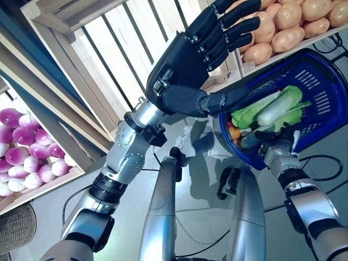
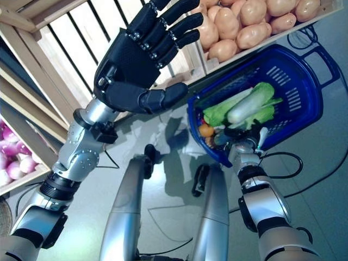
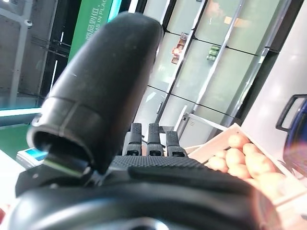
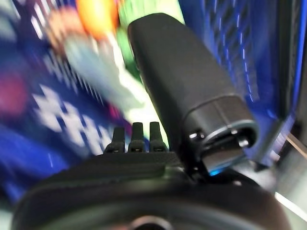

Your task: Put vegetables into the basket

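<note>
High before the wooden crates, the left robot hand is raised with its fingers straight and spread and its thumb stretched sideways, holding nothing; its fingertips point toward the crate of potatoes just past them; lower and to the right, the right robot hand sits at the near rim of the blue basket, its open fingers reaching over that rim into the basket, above the vegetables; the basket is tilted toward the camera and holds a green and white leafy cabbage lying across it, with a small orange vegetable beside it; far left, a lower crate holds purple and white onions.
</note>
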Available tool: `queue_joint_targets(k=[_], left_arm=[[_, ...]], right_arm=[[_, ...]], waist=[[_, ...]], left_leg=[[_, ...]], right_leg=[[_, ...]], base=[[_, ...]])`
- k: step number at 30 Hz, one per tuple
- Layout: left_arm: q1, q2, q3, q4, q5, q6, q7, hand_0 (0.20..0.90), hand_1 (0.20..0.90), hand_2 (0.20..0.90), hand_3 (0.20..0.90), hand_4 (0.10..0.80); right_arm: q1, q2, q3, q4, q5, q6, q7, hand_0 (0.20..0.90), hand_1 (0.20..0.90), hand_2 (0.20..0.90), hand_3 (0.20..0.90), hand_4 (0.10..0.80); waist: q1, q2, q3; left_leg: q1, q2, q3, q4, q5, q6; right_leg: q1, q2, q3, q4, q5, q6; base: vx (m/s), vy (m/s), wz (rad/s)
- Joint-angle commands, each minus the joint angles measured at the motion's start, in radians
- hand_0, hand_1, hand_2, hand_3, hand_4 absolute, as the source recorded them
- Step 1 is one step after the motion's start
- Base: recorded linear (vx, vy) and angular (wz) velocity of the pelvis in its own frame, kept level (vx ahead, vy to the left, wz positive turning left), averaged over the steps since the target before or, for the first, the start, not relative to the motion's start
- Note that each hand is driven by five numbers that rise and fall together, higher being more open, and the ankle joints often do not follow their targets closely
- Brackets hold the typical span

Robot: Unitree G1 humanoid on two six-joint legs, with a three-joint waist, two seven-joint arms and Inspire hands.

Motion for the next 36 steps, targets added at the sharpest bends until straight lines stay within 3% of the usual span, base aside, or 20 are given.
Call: queue_joint_targets(k=[1, 6, 9, 13, 16, 21, 26, 31, 36], left_arm=[[-0.104, -0.06, 0.025, -0.09, 0.008, -0.155, -0.007, 0.9, 0.9, 0.9, 0.9, 0.8], [-0.076, -0.038, 0.033, -0.052, -0.032, -0.146, -0.035, 0.9, 0.9, 0.9, 0.9, 0.8], [-0.014, -0.027, 0.043, -0.051, -0.063, -0.114, -0.059, 0.9, 0.9, 0.9, 0.9, 0.8], [0.104, -0.011, 0.034, -0.033, -0.066, -0.028, -0.019, 0.9, 0.9, 0.9, 0.9, 0.8], [0.21, -0.015, 0.019, 0.013, -0.057, 0.042, -0.039, 0.9, 0.9, 0.9, 0.9, 0.8], [0.335, -0.043, -0.002, 0.106, -0.002, 0.076, 0.002, 0.9, 0.9, 0.9, 0.9, 0.8], [0.483, -0.056, 0.042, 0.208, 0.14, 0.151, -0.012, 0.9, 0.9, 0.9, 0.9, 0.8], [0.501, -0.028, 0.002, 0.357, 0.287, 0.142, -0.06, 0.9, 0.9, 0.9, 0.9, 0.8], [0.495, -0.031, -0.069, 0.52, 0.454, 0.123, -0.005, 0.9, 0.9, 0.9, 0.9, 0.8]], right_arm=[[-0.124, -0.052, 0.021, 0.0, -0.061, -0.059, -0.111, 0.9, 0.9, 0.9, 0.9, 0.8], [-0.099, -0.033, 0.036, -0.07, -0.034, -0.156, -0.075, 0.9, 0.9, 0.9, 0.9, 0.8], [0.032, -0.009, 0.028, -0.184, -0.03, -0.201, -0.046, 0.9, 0.9, 0.9, 0.9, 0.8], [0.229, 0.032, 0.032, -0.329, -0.009, -0.204, 0.027, 0.9, 0.9, 0.9, 0.9, 0.8], [0.425, 0.031, 0.015, -0.414, -0.075, -0.228, 0.115, 0.9, 0.9, 0.9, 0.9, 0.8], [0.623, 0.035, 0.033, -0.503, -0.156, -0.198, 0.249, 0.9, 0.9, 0.9, 0.9, 0.8], [0.813, 0.049, 0.01, -0.508, -0.287, -0.114, 0.443, 0.9, 0.9, 0.9, 0.9, 0.8], [0.868, 0.067, 0.021, -0.374, -0.375, -0.068, 0.559, 0.9, 0.9, 0.9, 0.9, 0.8], [0.877, 0.095, 0.053, -0.213, -0.385, -0.009, 0.637, 0.9, 0.9, 0.9, 0.9, 0.8]], waist=[[-0.007, 0.058, -0.003], [-0.008, 0.051, -0.003], [-0.013, 0.027, -0.003], [-0.018, -0.004, -0.096], [-0.032, -0.018, -0.171], [-0.052, -0.022, -0.246], [-0.061, -0.026, -0.348], [-0.069, -0.032, -0.408], [-0.08, -0.039, -0.44]], left_leg=[[0.119, -0.003, 0.058, -0.054, -0.1, 0.068], [0.278, 0.004, 0.076, -0.286, -0.025, 0.035], [0.465, -0.011, 0.077, -0.469, 0.037, 0.027], [0.64, -0.036, 0.059, -0.651, 0.093, 0.035], [0.764, -0.031, 0.068, -0.772, 0.113, 0.031], [0.905, -0.018, 0.08, -0.918, 0.15, 0.032], [1.039, -0.002, 0.096, -1.071, 0.185, 0.031], [1.105, 0.01, 0.118, -1.118, 0.184, 0.026], [1.145, 0.023, 0.145, -1.119, 0.169, 0.026]], right_leg=[[0.068, 0.065, 0.006, -0.212, 0.222, -0.02], [0.228, 0.079, 0.003, -0.431, 0.279, -0.005], [0.419, 0.073, -0.019, -0.63, 0.336, 0.009], [0.61, 0.066, -0.054, -0.843, 0.391, 0.021], [0.761, 0.063, -0.095, -1.002, 0.417, 0.022], [0.903, 0.072, -0.107, -1.143, 0.455, 0.04], [1.028, 0.075, -0.128, -1.262, 0.49, 0.065], [1.091, 0.073, -0.141, -1.323, 0.509, 0.08], [1.125, 0.071, -0.136, -1.348, 0.514, 0.088]], base=[[-0.117, -0.012, -0.01], [-0.071, -0.014, -0.03], [0.038, -0.002, -0.03], [0.203, -0.011, -0.04], [0.176, 0.001, -0.13], [0.097, 0.028, -0.07], [0.148, -0.002, -0.14], [0.091, -0.019, 0.06], [0.06, -0.022, 0.0]])
